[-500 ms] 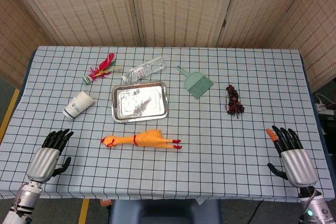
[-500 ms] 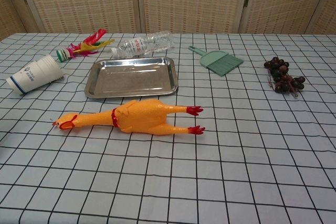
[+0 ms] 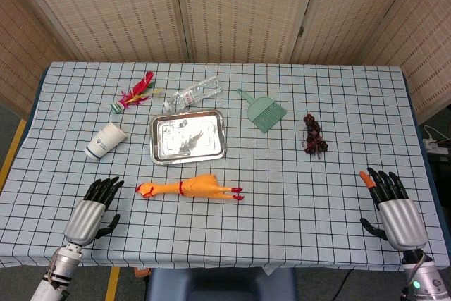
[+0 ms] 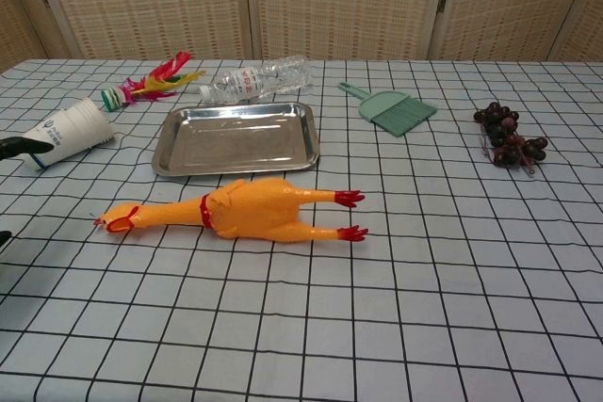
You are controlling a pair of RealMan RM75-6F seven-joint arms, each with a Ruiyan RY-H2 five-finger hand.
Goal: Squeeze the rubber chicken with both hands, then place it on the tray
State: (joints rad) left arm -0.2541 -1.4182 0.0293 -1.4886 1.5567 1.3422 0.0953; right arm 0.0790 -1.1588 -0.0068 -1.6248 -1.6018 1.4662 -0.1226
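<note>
Yellow rubber chicken [image 3: 189, 187] lay flat in the head view, just below the tray [image 3: 188, 137]. The left hand [image 3: 91, 209] was near its head, fingers apart and empty; the right hand [image 3: 392, 209] was far off, also spread. In the chest view, the chicken lay before the tray; a dark tip at the left edge was probably a finger.

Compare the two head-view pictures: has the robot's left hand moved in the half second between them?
Yes. The left hand has shifted right, toward the rubber chicken's head, and now sits below the paper cup. The chicken itself has not moved.
</note>
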